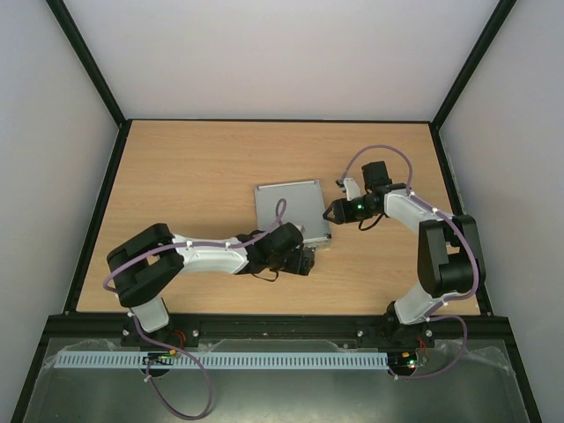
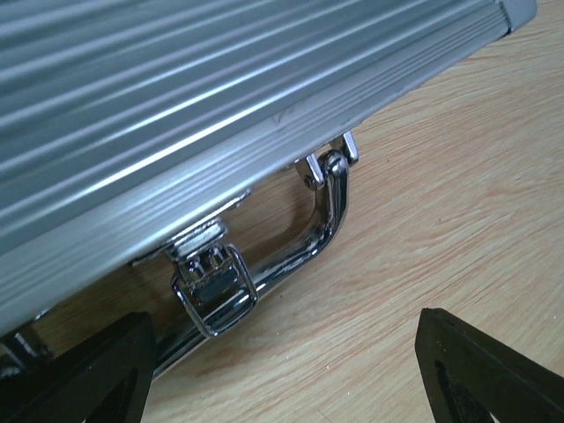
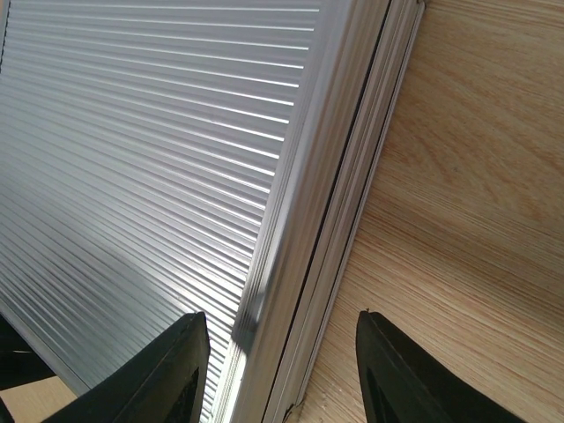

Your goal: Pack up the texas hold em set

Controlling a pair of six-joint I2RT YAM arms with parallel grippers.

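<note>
The left gripper hangs low at the near side of the silver aluminium case. Its jaws are spread wide and hold nothing. Between its two black fingers the left wrist view shows the chrome latch and, just beside it, the bent metal handle lying against the wooden table. That placement suggests the latch is its target: the fingers are level with the clasp, ready to push it home. Whether the clasp is already snapped shut cannot be told; it seems to stand a little proud of the case wall.

The case lies flat near the middle of the table with its ribbed lid down on its base. No chips, dice or card box lie loose anywhere in view, so they are probably packed inside and the task looks close to done.

The right gripper sits at the case's right edge, also open and empty. One finger is over the lid and the other over the bare table, so they straddle the dark seam where lid meets base. From there it likely serves to steady the case against sliding while the other arm works the front.
</note>
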